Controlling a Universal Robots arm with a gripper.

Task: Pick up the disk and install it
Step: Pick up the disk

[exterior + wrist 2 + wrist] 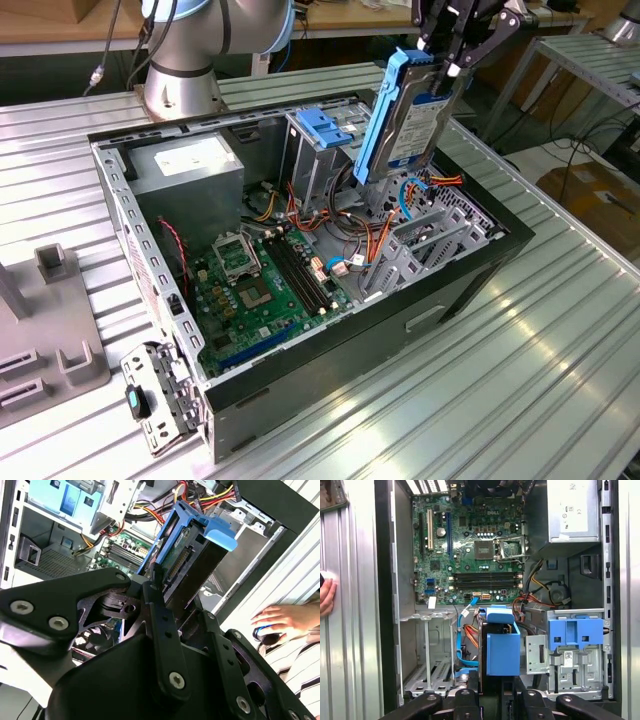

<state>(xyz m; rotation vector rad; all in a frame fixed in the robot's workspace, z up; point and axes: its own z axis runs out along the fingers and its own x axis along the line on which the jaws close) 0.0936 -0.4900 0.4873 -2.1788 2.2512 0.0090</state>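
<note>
Your gripper (452, 68) pinches the disk (408, 125) by one end, tilted above the open case (350, 370); lowered askew, it could snag the cables (378, 240) or jam against the bay (435, 240).

The flat rectangular metal disk (415, 120) is silvery with a white label, framed in bright blue plastic; the metal fingers (161, 625) are black. The open computer case (450, 292) is black outside, holding a green circuit board (255, 290), red, orange and yellow cables (380, 235) and a grey power-supply box (185, 172) with a white label. The ribbed metal counter (520, 400) is silver with parallel grooves.
</note>
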